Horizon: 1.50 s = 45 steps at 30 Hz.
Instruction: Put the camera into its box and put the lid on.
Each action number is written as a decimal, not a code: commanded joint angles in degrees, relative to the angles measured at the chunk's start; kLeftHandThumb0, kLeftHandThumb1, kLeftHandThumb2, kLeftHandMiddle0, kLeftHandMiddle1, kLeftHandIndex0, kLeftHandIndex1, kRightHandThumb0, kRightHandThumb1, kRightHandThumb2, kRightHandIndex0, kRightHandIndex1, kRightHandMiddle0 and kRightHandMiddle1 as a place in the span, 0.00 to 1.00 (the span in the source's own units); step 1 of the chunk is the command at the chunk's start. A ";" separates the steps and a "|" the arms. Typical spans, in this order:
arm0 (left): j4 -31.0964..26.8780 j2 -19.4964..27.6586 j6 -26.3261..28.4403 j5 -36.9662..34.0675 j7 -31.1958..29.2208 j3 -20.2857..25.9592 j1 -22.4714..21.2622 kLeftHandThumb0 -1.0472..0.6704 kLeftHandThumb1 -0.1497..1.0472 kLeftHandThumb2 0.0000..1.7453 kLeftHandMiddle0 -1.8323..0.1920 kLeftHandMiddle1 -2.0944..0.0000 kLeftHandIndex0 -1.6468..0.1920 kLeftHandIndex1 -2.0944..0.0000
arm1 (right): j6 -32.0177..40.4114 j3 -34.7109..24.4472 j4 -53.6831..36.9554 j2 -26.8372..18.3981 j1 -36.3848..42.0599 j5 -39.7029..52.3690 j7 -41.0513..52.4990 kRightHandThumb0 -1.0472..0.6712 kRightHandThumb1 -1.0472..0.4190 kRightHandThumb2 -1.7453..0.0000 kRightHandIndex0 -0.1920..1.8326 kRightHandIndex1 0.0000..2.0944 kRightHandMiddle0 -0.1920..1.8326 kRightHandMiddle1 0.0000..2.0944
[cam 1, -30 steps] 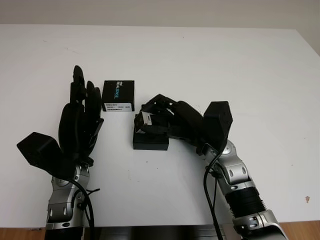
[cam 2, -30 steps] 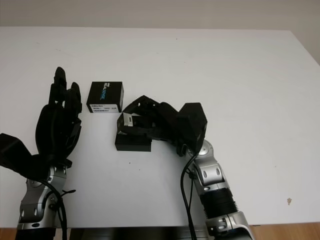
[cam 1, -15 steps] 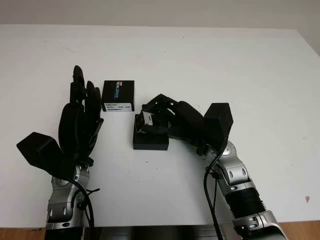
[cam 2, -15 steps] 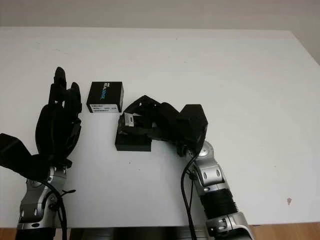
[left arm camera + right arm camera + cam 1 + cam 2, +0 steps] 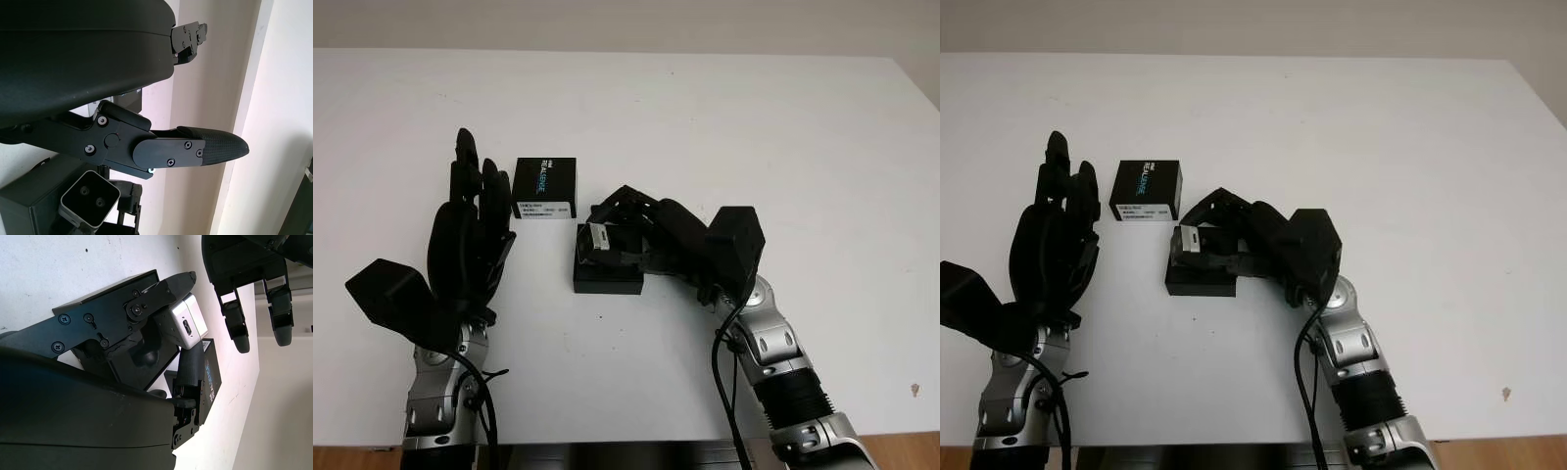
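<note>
From the left eye view, the right hand (image 5: 631, 235) is curled around a small silver camera (image 5: 598, 236), pinching it just above the open black box (image 5: 607, 278) at the middle of the white table (image 5: 783, 147). The lid (image 5: 545, 187), black with a white label, lies on the table just beyond and to the left of the box. The left hand (image 5: 470, 230) stands upright to the left of the lid, holding nothing.

The right eye view gives the same layout, with the camera (image 5: 1189, 240) over the far edge of the box (image 5: 1201, 277).

The left wrist view looks past a black finger (image 5: 195, 149) at the camera (image 5: 89, 198).

In the right wrist view, fingers (image 5: 146, 306) clamp the camera (image 5: 187, 323) over the box (image 5: 139, 367), the lid (image 5: 210, 377) beyond it.
</note>
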 commanded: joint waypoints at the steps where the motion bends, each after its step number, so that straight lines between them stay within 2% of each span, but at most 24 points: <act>1: -0.47 0.19 -0.44 -0.09 -0.16 0.18 0.08 0.17 1.00 0.24 1.00 1.00 1.00 1.00 | -0.38 -0.10 0.24 -0.29 1.40 -0.17 -0.36 0.36 0.02 0.97 0.09 0.27 0.22 0.83; 12: -0.64 0.37 -0.49 0.03 -0.31 0.14 0.29 0.17 1.00 0.24 1.00 1.00 1.00 1.00 | -1.11 0.28 -0.25 -0.77 1.88 -0.96 -1.22 0.36 0.02 0.97 0.10 0.27 0.22 0.82; 18: -0.69 0.38 -0.52 -0.18 -0.59 0.31 0.38 0.17 1.00 0.24 1.00 1.00 1.00 1.00 | -6.88 3.73 0.25 -3.51 1.85 -9.52 -4.47 0.31 0.00 0.97 0.11 0.27 0.22 0.82; 20: -0.70 0.39 -0.49 -0.43 -0.74 0.42 0.40 0.17 1.00 0.23 1.00 1.00 1.00 1.00 | -9.04 4.57 -0.19 -4.42 2.31 -12.10 -5.80 0.31 0.01 0.97 0.10 0.26 0.19 0.77; 23: -0.98 0.42 -0.13 -0.66 -0.74 0.53 0.46 0.17 1.00 0.23 1.00 1.00 1.00 1.00 | -11.67 5.18 -1.41 -5.75 3.20 -14.36 -6.82 0.31 0.03 0.97 0.10 0.18 0.15 0.58; 26: -1.20 0.35 0.34 -0.75 -0.47 0.62 0.46 0.17 1.00 0.23 1.00 1.00 1.00 1.00 | -12.86 5.07 -3.17 -6.33 4.10 -15.23 -7.55 0.31 0.04 0.97 0.09 0.13 0.11 0.49; 32: -1.31 0.57 0.52 -1.25 -0.85 0.76 0.59 0.17 1.00 0.23 1.00 1.00 1.00 1.00 | -12.72 4.81 -7.00 -6.70 5.67 -15.49 -7.99 0.33 0.05 0.97 0.10 0.10 0.10 0.44; 45: -1.38 0.74 0.61 -1.00 -0.87 0.69 0.53 0.17 1.00 0.23 1.00 1.00 1.00 1.00 | -12.71 5.14 -8.05 -7.03 6.45 -15.91 -7.57 0.31 0.04 0.97 0.10 0.07 0.08 0.43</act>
